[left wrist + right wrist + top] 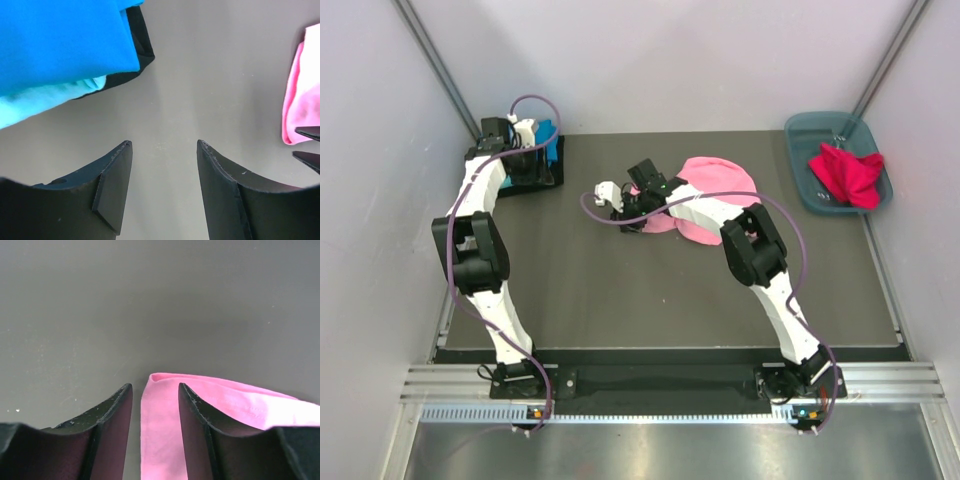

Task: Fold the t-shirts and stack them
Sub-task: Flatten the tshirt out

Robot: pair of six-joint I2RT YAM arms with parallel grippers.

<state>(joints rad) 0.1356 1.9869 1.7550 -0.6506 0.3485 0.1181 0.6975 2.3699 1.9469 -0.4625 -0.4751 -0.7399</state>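
The right gripper (pixel 155 385), jaws half apart, straddles the soft light pink cotton t-shirt (pixel 160 432); the left gripper (pixel 164 142) gapes empty.

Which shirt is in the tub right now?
The red shirt, crumpled in the tub at far right. The pink shirt lies in the middle; the blue shirt sits at far left.

Dark grey table (pixel 620 295): flat, matte surface lying under and ahead of the jaws of the right gripper (pixel 154 388). Blue-grey plastic tub (pixel 812 130): far right corner of the table, well apart from those jaws, to their right.
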